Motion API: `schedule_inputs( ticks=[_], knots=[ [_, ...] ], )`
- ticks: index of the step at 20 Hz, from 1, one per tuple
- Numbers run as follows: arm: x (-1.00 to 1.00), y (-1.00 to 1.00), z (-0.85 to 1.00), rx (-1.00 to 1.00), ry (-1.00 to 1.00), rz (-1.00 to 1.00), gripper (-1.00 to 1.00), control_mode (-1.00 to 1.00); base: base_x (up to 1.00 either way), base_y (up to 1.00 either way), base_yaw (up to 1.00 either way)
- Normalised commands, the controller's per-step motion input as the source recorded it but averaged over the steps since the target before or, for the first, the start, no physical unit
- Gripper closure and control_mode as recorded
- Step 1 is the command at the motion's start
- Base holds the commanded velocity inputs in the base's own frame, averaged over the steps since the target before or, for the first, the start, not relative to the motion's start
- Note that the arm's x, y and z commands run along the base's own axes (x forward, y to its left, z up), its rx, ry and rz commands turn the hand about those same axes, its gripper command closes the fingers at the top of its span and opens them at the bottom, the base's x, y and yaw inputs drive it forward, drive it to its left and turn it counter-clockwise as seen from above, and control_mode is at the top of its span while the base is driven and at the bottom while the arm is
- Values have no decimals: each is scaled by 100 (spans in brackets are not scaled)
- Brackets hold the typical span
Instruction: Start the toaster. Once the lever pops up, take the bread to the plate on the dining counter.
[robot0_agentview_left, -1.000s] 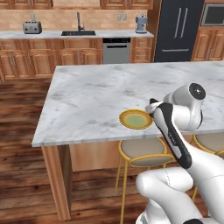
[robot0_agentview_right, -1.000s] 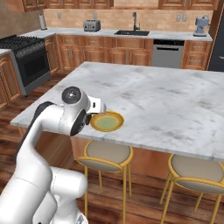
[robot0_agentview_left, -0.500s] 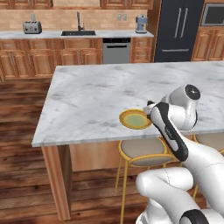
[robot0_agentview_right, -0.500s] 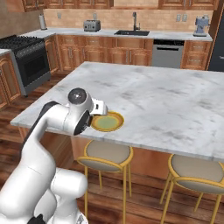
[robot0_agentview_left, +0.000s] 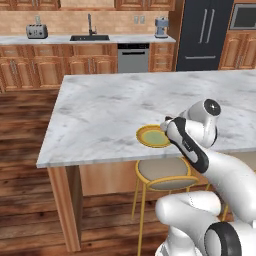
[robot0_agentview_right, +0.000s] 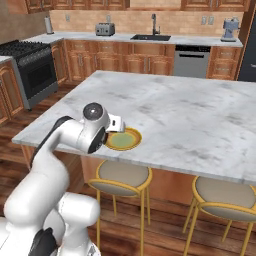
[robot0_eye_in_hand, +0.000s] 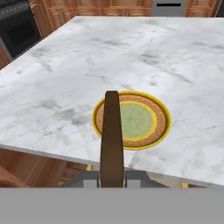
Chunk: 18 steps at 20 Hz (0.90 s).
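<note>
Dining counter (robot0_agentview_left: 110, 107): we are seeing the plate (robot0_eye_in_hand: 131, 120) lying near its front edge.
Gripper (robot0_eye_in_hand: 112, 177): we are seeing it clamping the bread (robot0_eye_in_hand: 111, 135) edge-on over the plate's near side.

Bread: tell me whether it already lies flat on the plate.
No: the bread stands on edge in the shut tool, above the plate.

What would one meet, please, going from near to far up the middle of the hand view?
The gripper shut on the bread, then the plate, then the bare marble of the dining counter, then the wood cabinets at the back.
</note>
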Motion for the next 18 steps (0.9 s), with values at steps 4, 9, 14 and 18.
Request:
schedule_inputs(
  ticks=[4,9,14,18],
  knots=[
    [36,0,-14,0,0,0,100,-100,0,0,0],
    [29,0,-12,0,2,0,100,-100,0,0,0],
    [29,0,-23,0,1,0,100,-100,0,0,0],
    [23,0,-16,0,0,0,100,-100,0,0,0]
  ],
)
